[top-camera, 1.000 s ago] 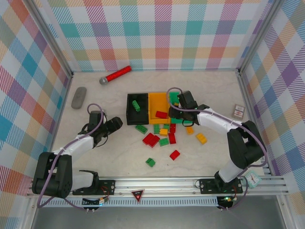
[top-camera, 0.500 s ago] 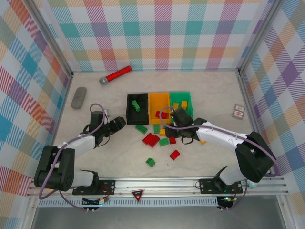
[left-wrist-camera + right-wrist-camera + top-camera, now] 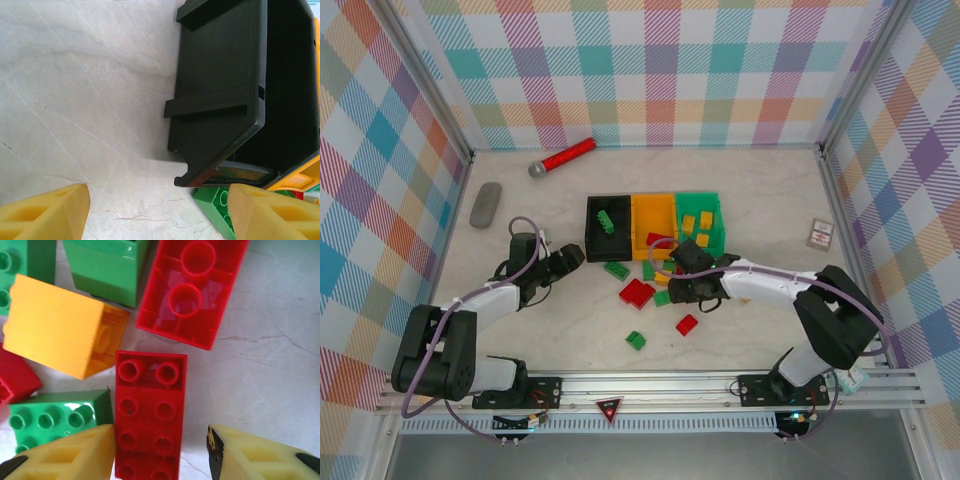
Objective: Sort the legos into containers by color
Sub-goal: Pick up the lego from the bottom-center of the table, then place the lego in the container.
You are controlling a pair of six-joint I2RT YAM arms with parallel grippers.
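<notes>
The black bin (image 3: pixel 592 232), orange bin (image 3: pixel 651 214) and green bin (image 3: pixel 697 203) stand in a row mid-table. A green lego (image 3: pixel 606 222) lies in the black bin, a red one (image 3: pixel 658 239) in the orange, yellow ones (image 3: pixel 688 222) in the green. Loose legos lie in front, among them a red block (image 3: pixel 637 293). My right gripper (image 3: pixel 677 288) is open, low over the pile, straddling a long red brick (image 3: pixel 150 415); its left finger (image 3: pixel 75 452) touches the brick. My left gripper (image 3: pixel 566 259) is open and empty, beside the black bin (image 3: pixel 240 90) and a green brick (image 3: pixel 216 204).
A red-handled microphone (image 3: pixel 563 156) lies at the back left and a grey remote (image 3: pixel 486 204) at the left. A small card-like object (image 3: pixel 820 233) sits at the right. A red brick (image 3: pixel 687 324) and a green brick (image 3: pixel 636 340) lie apart toward the front.
The right arm has swung from over the green bin down and toward the front onto the pile, now straddling the long red brick. The left gripper crept slightly toward the black bin.
</notes>
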